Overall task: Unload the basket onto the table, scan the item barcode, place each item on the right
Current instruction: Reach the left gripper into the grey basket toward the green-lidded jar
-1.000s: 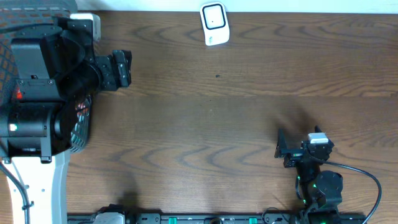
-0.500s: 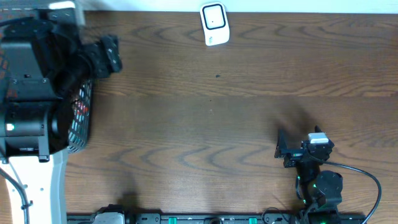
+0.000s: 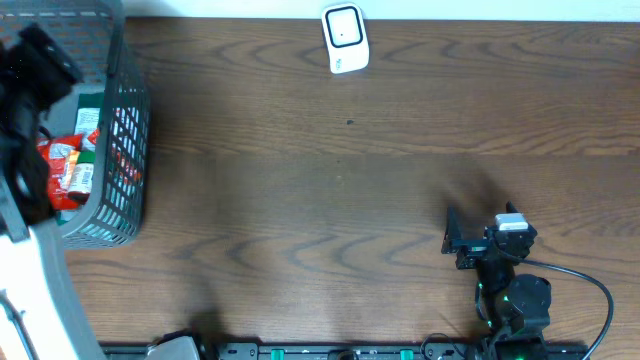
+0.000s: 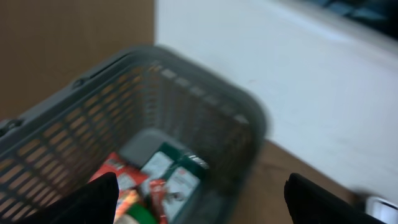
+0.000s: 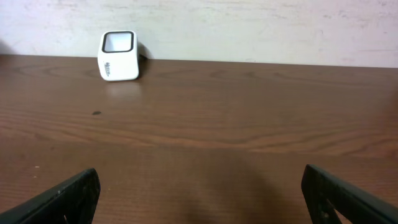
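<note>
A grey mesh basket (image 3: 128, 150) stands at the table's left edge and holds the items: a red packet (image 3: 62, 165) and a green and white packet (image 3: 88, 125). The left wrist view looks down into the basket (image 4: 205, 99) at the red packet (image 4: 115, 171) and the green and white packet (image 4: 177, 180). My left gripper (image 4: 202, 194) hangs open above them, holding nothing. The white barcode scanner (image 3: 345, 38) stands at the table's far edge, also seen as the scanner (image 5: 118, 46). My right gripper (image 3: 450, 235) rests open near the front right, empty (image 5: 199, 199).
My left arm (image 3: 25, 120) overlaps the basket's left side at the frame edge. A white wall (image 4: 298, 74) rises behind the basket. A black cable (image 3: 590, 285) loops beside the right arm's base. Bare wood lies between the basket and the scanner.
My left arm has swung left from beside the basket's right rim to the frame's left edge, uncovering the basket and its packets. The right arm has not moved.
</note>
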### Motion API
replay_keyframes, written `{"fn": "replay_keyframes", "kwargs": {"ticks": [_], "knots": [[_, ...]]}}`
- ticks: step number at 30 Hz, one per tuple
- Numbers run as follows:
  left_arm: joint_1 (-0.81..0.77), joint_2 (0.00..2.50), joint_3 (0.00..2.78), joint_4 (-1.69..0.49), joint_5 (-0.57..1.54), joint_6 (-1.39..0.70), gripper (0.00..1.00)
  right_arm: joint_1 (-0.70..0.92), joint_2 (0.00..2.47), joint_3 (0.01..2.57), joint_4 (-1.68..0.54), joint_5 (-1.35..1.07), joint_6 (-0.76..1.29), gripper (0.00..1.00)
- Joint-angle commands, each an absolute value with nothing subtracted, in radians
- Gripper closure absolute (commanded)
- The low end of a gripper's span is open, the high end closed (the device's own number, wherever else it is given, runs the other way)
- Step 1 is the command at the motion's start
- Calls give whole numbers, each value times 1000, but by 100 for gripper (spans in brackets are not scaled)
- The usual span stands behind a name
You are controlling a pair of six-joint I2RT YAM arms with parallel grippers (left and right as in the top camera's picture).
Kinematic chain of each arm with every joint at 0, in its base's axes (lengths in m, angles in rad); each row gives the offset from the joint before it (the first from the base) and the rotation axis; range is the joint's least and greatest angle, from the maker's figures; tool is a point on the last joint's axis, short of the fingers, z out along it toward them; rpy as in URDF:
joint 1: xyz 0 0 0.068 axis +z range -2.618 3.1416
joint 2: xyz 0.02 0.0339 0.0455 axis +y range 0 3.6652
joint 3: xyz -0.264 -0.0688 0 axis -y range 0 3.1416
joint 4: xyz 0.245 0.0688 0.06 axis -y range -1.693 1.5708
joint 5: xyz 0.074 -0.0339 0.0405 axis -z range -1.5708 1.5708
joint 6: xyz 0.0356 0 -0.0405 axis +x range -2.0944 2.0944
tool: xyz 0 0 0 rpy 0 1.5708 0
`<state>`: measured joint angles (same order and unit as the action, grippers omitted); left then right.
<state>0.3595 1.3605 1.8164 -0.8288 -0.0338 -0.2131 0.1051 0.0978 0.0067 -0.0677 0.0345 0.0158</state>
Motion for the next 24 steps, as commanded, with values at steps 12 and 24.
{"fn": "replay_keyframes", "kwargs": {"ticks": [12, 24], "knots": [[497, 1700, 1822, -1006, -60, -131, 14, 100, 97, 6, -71, 43, 29, 1], [497, 1886, 1820, -1140, -38, -134, 14, 100, 97, 6, -71, 43, 29, 1]]}}
